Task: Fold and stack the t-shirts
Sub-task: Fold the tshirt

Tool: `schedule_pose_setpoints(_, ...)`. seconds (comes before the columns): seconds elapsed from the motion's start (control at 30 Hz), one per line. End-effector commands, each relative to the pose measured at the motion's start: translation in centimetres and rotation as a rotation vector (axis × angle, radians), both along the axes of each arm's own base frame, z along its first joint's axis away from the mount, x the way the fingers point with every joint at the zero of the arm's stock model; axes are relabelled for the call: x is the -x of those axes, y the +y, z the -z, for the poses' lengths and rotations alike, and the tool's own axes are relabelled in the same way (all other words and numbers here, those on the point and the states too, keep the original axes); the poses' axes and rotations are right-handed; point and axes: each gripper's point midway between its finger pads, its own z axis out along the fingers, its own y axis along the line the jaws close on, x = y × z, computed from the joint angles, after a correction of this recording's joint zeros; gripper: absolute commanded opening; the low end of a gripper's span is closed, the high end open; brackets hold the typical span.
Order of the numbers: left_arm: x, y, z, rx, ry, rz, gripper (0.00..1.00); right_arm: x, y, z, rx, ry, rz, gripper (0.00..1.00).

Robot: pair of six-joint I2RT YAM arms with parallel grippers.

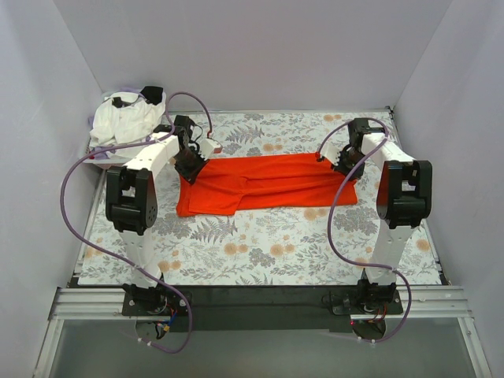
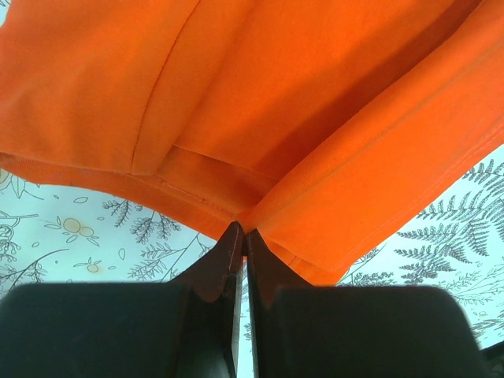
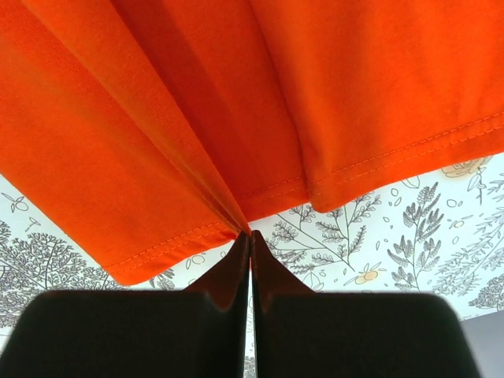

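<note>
The orange-red t-shirt (image 1: 264, 183) lies stretched sideways across the middle of the floral cloth, partly folded lengthwise. My left gripper (image 1: 191, 171) is shut on its left end; in the left wrist view the fingertips pinch a gathered fold of orange cloth (image 2: 260, 157), with the gripper (image 2: 243, 233) just under it. My right gripper (image 1: 347, 169) is shut on the right end; the right wrist view shows the hemmed edge (image 3: 236, 142) bunched into the closed tips of the gripper (image 3: 250, 235). White t-shirts (image 1: 126, 120) sit in a heap at the back left corner.
The grey-and-orange floral patterned cloth (image 1: 260, 244) covers the table. White walls (image 1: 260, 55) close in the back and both sides. Purple cables (image 1: 79, 169) loop off both arms. A metal rail (image 1: 260, 303) runs along the near edge by the arm bases.
</note>
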Motion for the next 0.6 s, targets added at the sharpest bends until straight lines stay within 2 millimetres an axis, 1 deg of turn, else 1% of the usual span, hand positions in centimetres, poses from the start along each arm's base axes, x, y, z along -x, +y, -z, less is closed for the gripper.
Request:
schedule_pose_setpoints(0.0, -1.4, 0.0, -0.8, 0.008, -0.047, -0.007, 0.00, -0.3, -0.5, -0.4, 0.020, 0.008, -0.042, 0.01)
schedule_pose_setpoints(0.23, -1.5, -0.1, -0.3, 0.012, -0.038, -0.009, 0.00, -0.3, -0.5, -0.1, 0.015, 0.017, -0.030, 0.01)
schedule_pose_setpoints(0.37, -1.9, -0.2, -0.4, 0.011, -0.047, -0.002, 0.00, 0.0, -0.5, 0.0, 0.017, 0.022, -0.029, 0.01)
schedule_pose_setpoints(0.4, -2.2, -0.3, -0.7, 0.012, -0.055, -0.001, 0.00, 0.2, -0.4, 0.1, 0.016, 0.027, -0.027, 0.01)
schedule_pose_setpoints(0.57, -2.7, -0.9, -1.0, 0.002, -0.067, 0.033, 0.00, 0.4, -0.3, -0.1, 0.008, 0.027, -0.018, 0.01)
